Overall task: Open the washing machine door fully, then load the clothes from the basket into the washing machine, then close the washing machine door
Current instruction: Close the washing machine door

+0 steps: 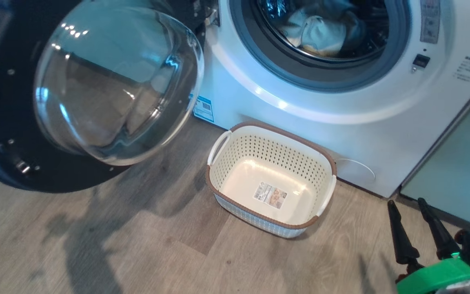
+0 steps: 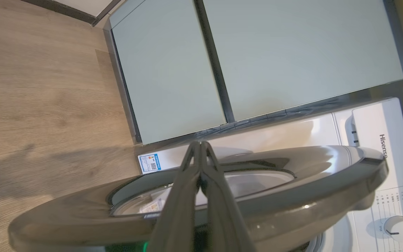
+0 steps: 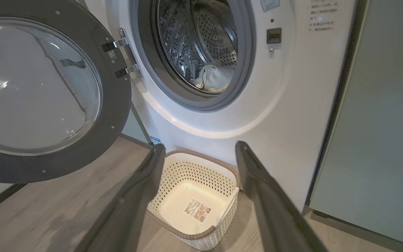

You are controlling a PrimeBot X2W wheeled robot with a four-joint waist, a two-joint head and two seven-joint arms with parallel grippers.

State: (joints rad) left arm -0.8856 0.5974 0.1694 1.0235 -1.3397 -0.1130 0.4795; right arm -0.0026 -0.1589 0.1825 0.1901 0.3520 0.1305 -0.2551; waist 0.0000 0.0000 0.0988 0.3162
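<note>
Left end effector [image 2: 200, 144] pinched shut and empty, beside the washing machine door [image 2: 327, 175], which stands open left of the washing machine [image 1: 341, 130]. Rigid, glossy, hinged: I'd push its outer rim.

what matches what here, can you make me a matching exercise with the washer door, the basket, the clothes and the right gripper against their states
1. round glossy black washing machine door
2. white perforated plastic basket
3. pale cream clothes
4. dark two-fingered right gripper

a. empty, on the wooden floor
b. lying in the steel drum
c. swung open
d. open, holding nothing

Pairs: 1-c, 2-a, 3-b, 4-d
</note>
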